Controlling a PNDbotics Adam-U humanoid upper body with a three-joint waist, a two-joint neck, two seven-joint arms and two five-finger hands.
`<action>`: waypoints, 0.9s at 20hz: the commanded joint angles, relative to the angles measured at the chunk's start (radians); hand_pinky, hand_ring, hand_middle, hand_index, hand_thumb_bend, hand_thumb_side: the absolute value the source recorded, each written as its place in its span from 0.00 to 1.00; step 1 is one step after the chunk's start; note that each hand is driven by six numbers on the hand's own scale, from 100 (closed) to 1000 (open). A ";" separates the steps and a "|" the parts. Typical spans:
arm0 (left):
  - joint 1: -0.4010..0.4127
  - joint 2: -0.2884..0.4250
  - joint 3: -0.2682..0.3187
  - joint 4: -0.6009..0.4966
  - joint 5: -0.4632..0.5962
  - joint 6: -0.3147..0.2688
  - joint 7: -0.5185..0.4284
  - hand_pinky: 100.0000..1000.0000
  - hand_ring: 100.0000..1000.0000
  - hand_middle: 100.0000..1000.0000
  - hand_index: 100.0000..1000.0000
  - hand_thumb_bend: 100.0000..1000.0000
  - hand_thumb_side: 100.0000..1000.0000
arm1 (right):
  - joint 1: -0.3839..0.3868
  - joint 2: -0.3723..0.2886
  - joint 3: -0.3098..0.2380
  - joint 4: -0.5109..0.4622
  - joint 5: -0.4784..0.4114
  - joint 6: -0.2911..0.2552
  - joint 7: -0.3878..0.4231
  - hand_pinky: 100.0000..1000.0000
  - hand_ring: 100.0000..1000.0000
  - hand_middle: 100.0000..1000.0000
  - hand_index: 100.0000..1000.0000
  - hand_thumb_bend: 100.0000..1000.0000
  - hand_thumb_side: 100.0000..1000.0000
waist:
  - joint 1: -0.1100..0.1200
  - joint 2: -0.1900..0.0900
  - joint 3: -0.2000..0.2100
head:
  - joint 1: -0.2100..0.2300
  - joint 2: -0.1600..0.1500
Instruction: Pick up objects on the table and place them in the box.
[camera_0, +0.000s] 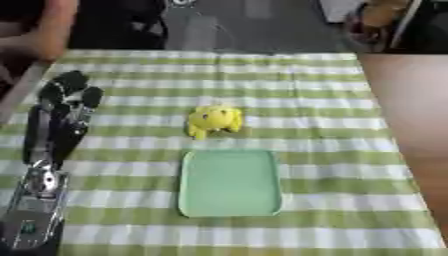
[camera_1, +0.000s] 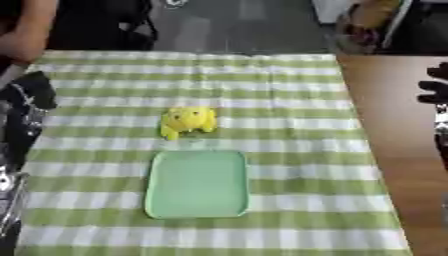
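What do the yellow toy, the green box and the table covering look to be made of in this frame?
Yellow toy: probably plush or soft rubber; rounded, matte, lumpy outline, too blurred to settle. Green box: likely plastic; a shallow tray with smooth, even pale surface, rounded corners and a thin raised rim. Table covering: seemingly woven cloth, green-and-white check, matte and lying flat.

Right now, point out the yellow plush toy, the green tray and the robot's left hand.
yellow plush toy (camera_0: 214, 120), left eye view, middle of its body.
green tray (camera_0: 230, 183), left eye view, bare floor of the tray.
left hand (camera_0: 66, 95), left eye view, on the black fingers.
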 joint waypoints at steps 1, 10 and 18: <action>-0.006 0.007 0.004 -0.023 -0.002 -0.003 -0.002 0.60 0.73 0.82 0.73 0.73 0.74 | -0.009 -0.025 -0.006 -0.025 0.004 -0.002 -0.003 0.65 0.72 0.75 0.88 0.00 0.76 | 0.000 -0.009 0.000 | -0.009 -0.016; -0.006 0.008 0.004 -0.023 -0.004 -0.001 -0.003 0.60 0.73 0.81 0.73 0.73 0.75 | -0.008 -0.025 -0.006 -0.025 0.004 -0.002 -0.003 0.65 0.72 0.75 0.88 0.00 0.76 | 0.000 -0.008 0.000 | -0.010 -0.016; 0.007 0.066 -0.010 0.007 -0.171 0.131 -0.125 0.61 0.74 0.82 0.76 0.71 0.75 | -0.006 -0.025 -0.004 -0.024 0.004 -0.002 -0.001 0.65 0.72 0.75 0.88 0.00 0.76 | 0.001 -0.009 -0.004 | -0.010 -0.015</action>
